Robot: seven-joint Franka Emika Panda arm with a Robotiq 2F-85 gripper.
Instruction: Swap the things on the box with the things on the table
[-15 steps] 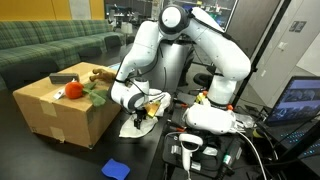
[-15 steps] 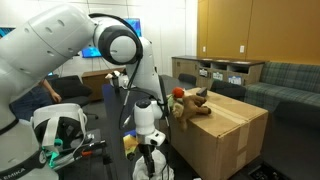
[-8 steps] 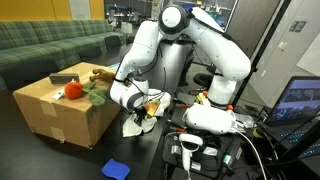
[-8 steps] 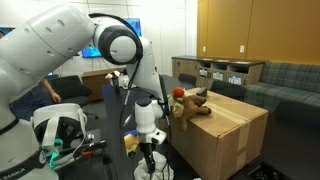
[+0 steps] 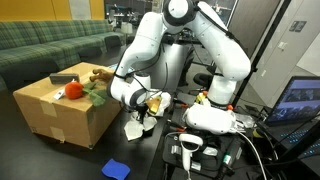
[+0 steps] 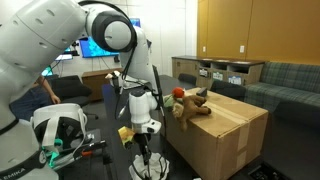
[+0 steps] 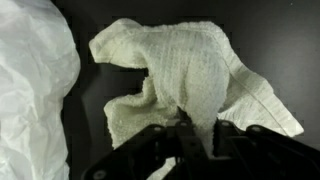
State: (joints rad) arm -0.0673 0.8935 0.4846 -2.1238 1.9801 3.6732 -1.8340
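Observation:
My gripper (image 7: 197, 135) is shut on a cream towel (image 7: 190, 70), a fold of it pinched between the jaws. In both exterior views the gripper (image 5: 141, 112) (image 6: 141, 128) hangs beside the cardboard box (image 5: 50, 115) with the towel (image 5: 135, 127) still resting partly on the dark table. On the box lie a red object (image 5: 73, 90), a green item (image 5: 95, 97), a brown plush toy (image 5: 98, 74) (image 6: 192, 105) and a grey item (image 5: 63, 77). A white crumpled thing (image 7: 30, 90) lies on the table next to the towel.
A blue item (image 5: 116, 169) lies on the table in front of the box. My own base with cables (image 5: 205, 125) stands close by. A green sofa (image 5: 50, 45) is behind the box, a screen (image 5: 300, 100) at the edge.
The jaws have closed on the towel. The arm has risen a little and the held part of the towel has come up with it, the rest still on the table.

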